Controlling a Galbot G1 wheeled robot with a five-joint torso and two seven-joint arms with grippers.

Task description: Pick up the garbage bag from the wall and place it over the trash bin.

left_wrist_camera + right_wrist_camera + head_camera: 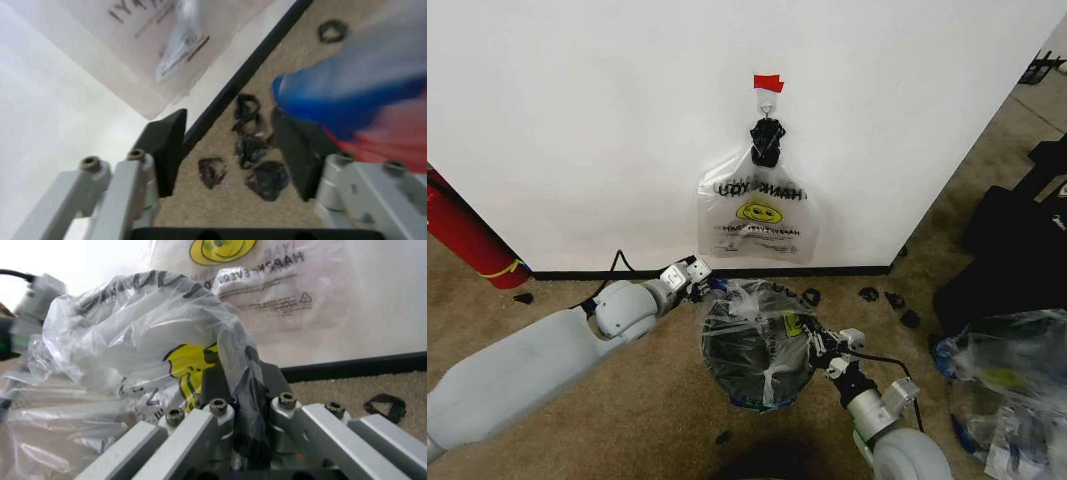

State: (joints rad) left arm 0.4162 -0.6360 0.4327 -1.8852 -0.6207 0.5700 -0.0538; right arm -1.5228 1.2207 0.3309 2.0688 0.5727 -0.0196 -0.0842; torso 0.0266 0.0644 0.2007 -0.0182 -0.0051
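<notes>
One garbage bag (752,325), clear crinkled film with yellow smiley print, drapes over the one trash bin (757,385). My right fingers (233,390) pinch its film; my left fingers (167,145) gape empty near the wall (577,120).

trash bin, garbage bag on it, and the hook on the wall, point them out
trash bin (749,352), head view, dark inside seen through plastic
garbage bag (727,312), head view, clear film over the bin's top
hook (768,103), head view, below the red tape

Bare carpet (667,400) at lower centre-left lies open; black scraps (887,298) litter the baseboard (577,272), and a bag pile (1007,400) crowds the lower right.
</notes>
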